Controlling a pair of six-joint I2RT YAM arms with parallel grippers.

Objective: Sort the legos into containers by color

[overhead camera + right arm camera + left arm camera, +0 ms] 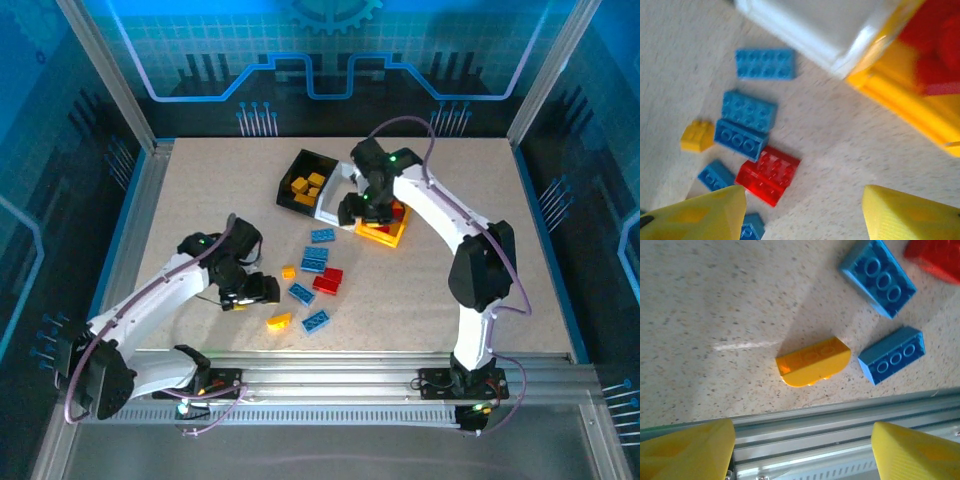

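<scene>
Far centre of speckled table [200, 200]: black rectangular plastic bin [298, 165] leftmost, white translucent plastic bin [328, 207] against its right side, yellow plastic bin [380, 236] right of that. Yellow-orange plastic bricks [305, 184] in first; red plastic bricks [398, 212] in last. Before bins, loose cluster: flat blue plastic brick [322, 236] farthest back, loose red plastic brick [328, 281] mid-cluster, small yellow plastic brick [288, 272] to its left. Rounded yellow-orange plastic brick [279, 321] nearest front edge, blue studded plastic brick [316, 321] just right of it.

Three small open-topped plastic bins sit in a row, with loose toy bricks scattered in front of them.
The black bin [296, 168] holds yellow-orange bricks [306, 185]. The white translucent bin [330, 205] sits against its right side, and the yellow bin [382, 236] next to that holds red bricks [398, 212]. Lying loose are five blue bricks [314, 260], a red cluster [327, 281], a small yellow-orange brick [288, 272] and a rounded yellow-orange brick [279, 321].
</scene>
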